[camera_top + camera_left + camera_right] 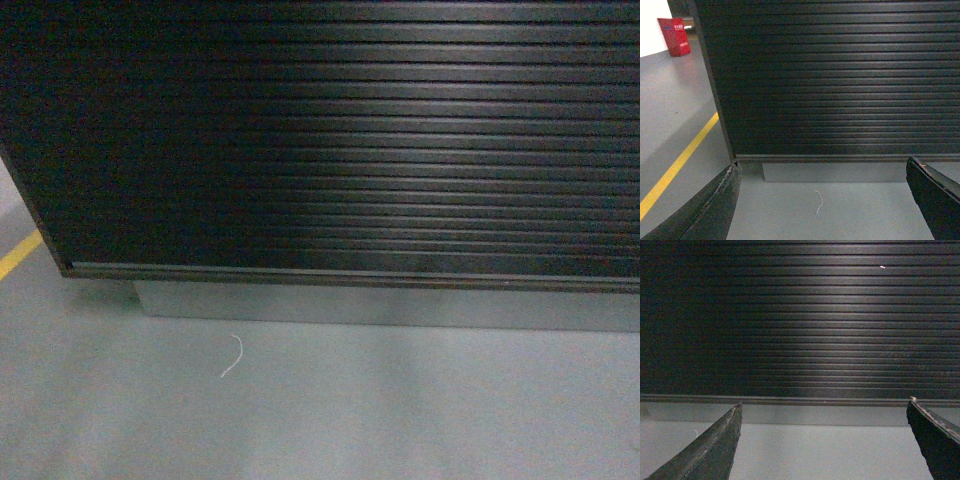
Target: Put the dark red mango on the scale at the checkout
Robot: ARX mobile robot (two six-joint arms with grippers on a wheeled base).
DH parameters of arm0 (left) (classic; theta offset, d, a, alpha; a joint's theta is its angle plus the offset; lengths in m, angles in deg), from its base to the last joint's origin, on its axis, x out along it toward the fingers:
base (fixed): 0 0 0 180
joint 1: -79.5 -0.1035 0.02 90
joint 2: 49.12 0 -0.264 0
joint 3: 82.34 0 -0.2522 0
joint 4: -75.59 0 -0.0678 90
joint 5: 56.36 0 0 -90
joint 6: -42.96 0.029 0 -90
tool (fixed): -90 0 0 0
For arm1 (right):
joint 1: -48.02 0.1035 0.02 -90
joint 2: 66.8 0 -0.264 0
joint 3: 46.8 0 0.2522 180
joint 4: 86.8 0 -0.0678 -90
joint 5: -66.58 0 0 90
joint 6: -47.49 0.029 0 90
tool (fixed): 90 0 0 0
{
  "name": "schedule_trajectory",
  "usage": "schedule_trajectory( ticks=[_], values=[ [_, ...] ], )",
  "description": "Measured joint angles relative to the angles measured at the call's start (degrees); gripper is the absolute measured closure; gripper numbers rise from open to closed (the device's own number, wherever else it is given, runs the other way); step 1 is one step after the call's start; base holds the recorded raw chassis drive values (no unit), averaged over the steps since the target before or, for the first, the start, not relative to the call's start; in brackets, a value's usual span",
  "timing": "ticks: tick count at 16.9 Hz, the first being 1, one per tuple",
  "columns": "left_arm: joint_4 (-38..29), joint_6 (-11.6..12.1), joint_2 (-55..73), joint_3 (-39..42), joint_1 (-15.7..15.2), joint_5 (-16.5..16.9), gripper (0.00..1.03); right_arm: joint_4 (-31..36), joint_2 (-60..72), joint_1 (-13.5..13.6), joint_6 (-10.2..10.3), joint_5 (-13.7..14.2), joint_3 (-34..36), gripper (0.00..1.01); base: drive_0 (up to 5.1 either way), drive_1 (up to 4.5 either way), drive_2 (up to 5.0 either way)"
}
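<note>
The checkout (350, 140) fills the head view as a dark counter with a horizontally ribbed front, resting on a grey plinth (380, 308). Its top is out of view. The dark red mango and the scale are out of view. Neither gripper shows in the head view. In the left wrist view my left gripper (822, 167) is open, nothing between its fingers, facing the checkout (840, 75) near its left corner. In the right wrist view my right gripper (824, 406) is likewise open and empty, facing the ribbed checkout front (800, 315).
Grey floor (320, 410) runs in front of the plinth, with a small white thread (233, 357) on it. A yellow floor line (677, 162) passes left of the counter's corner. A red box (675, 36) stands far back on the left.
</note>
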Motion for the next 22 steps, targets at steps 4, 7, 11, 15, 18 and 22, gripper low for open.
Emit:
schedule_trajectory(
  ticks=[4,7,11,15,18,22],
  values=[
    [0.15,-0.02,0.0,0.0,0.0,-0.02,0.05,0.0,0.0,0.0,0.0,0.02,0.0,0.03,0.0,2.99,-3.0],
    [0.07,-0.02,0.0,0.0,0.0,-0.02,0.05,0.02,0.0,0.0,0.0,0.0,-0.02,0.03,0.0,3.04,-3.1],
    [0.07,-0.02,0.0,0.0,0.0,-0.02,0.05,-0.07,0.0,0.0,0.0,0.02,0.0,0.03,0.0,3.15,-3.1],
    [0.24,0.0,0.0,0.0,0.0,-0.02,0.05,0.0,0.0,0.0,0.0,0.0,0.0,0.03,0.1,3.2,-3.0],
    [0.2,-0.02,0.0,0.0,0.0,-0.02,0.05,-0.02,0.0,0.0,0.0,0.0,0.0,0.03,0.1,3.2,-3.0],
    [0.02,-0.02,0.0,0.0,0.0,-0.04,0.05,-0.02,0.0,0.0,0.0,0.0,0.0,0.03,0.0,1.45,-1.5]
  ],
)
